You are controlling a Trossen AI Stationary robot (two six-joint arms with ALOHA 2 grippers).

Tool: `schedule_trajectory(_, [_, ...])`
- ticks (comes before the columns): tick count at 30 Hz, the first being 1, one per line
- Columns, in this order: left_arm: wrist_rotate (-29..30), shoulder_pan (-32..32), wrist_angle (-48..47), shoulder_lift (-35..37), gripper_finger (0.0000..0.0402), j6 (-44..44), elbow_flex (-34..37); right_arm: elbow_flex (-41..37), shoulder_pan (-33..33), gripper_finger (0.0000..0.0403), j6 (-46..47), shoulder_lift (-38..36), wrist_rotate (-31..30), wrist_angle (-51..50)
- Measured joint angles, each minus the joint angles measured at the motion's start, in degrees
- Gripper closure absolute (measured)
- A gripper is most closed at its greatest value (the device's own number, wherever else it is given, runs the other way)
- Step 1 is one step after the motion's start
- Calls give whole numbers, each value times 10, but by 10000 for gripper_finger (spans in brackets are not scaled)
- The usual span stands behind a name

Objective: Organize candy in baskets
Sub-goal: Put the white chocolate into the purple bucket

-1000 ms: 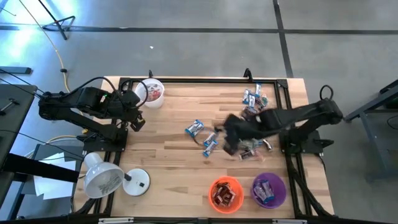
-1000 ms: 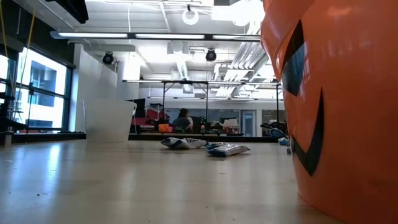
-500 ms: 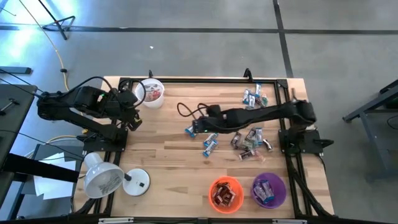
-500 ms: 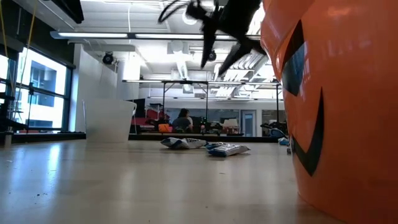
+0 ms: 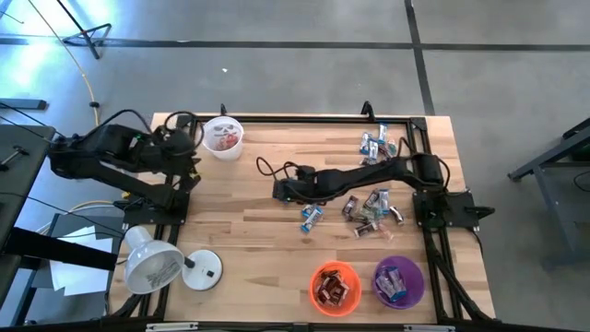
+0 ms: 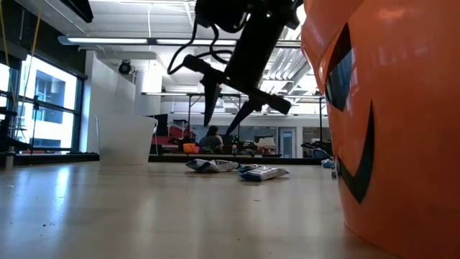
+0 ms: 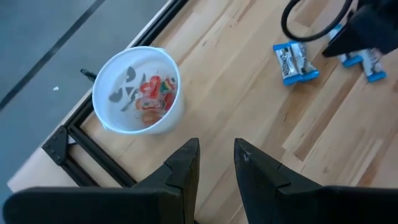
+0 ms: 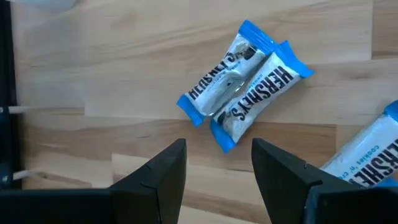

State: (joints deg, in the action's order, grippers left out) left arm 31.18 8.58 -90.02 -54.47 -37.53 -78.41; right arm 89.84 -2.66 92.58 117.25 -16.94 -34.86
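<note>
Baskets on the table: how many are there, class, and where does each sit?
3. White face-print basket at the far left corner; bright orange basket and purple basket side by side at the near edge.

Three baskets [image 5: 223, 136], one lamp [image 5: 152, 261].

HERSHEY'S | on two blue-and-white candy bars [image 8: 244, 87] | third bar [image 8: 367, 162]: "cookies"

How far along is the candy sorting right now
Partly done. The white basket, orange basket and purple basket each already hold candy. In hand: the right gripper, jaws open and empty, hangs over a pair of blue-and-white bars. Left: that pair and the loose candy scattered on the table. The left gripper waits beside the white basket.
</note>
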Motion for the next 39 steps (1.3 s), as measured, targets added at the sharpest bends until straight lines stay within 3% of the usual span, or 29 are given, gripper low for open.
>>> schedule_trajectory(14, [0, 0, 0, 47, 313, 10, 0, 0, 32, 226, 46, 52, -1, 10])
schedule_trajectory(29, [15, 0, 0, 59, 313, 43, 0, 3, 70, 232, -29, 87, 53, -11])
schedule_trajectory(33, [26, 0, 0, 60, 313, 43, 0, 2, 72, 275, -57, 87, 64, -24])
schedule_trajectory(39, [30, 0, 0, 61, 313, 40, 0, 1, 72, 386, -120, 88, 67, -30])
